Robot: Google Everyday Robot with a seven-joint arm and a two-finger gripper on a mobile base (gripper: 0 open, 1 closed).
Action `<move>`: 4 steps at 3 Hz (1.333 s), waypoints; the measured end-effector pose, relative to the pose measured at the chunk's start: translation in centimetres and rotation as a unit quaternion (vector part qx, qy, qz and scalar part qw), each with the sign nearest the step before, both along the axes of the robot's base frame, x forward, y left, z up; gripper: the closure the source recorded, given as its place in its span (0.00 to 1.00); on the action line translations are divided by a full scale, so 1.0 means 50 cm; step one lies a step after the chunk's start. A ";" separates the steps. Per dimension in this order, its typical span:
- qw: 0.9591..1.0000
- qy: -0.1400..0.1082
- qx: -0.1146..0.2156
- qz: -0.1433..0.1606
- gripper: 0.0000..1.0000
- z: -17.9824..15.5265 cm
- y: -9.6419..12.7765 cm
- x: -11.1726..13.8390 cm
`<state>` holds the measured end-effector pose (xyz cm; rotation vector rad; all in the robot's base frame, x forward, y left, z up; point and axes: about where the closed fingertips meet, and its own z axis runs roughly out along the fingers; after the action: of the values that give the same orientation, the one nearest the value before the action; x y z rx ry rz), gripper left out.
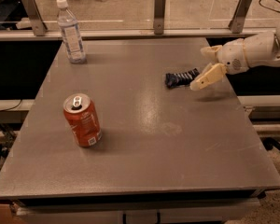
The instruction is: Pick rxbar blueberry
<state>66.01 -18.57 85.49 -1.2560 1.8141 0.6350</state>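
Note:
The rxbar blueberry [181,78] is a small dark navy wrapper lying flat on the grey table [144,129], right of centre and toward the far side. My gripper [204,65] comes in from the right on a cream-white arm and hovers just right of the bar. Its fingers are spread apart, one [208,51] toward the far side and one [206,77] nearer me, next to the bar's right end. Nothing is held between them.
An orange-red soda can [82,120] stands upright at the near left. A clear water bottle [71,32] stands at the far left corner. Metal posts and a rail [159,6] run along the table's far edge. The table's right edge lies under my arm.

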 end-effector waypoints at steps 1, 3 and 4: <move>1.000 -0.002 -0.003 -0.001 0.18 -0.011 0.004 0.005; 1.000 -0.006 -0.015 -0.009 0.64 -0.035 -0.002 0.007; 1.000 -0.008 -0.020 -0.010 0.88 -0.041 -0.005 0.005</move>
<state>66.28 -18.84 83.42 -1.2640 1.8333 0.5785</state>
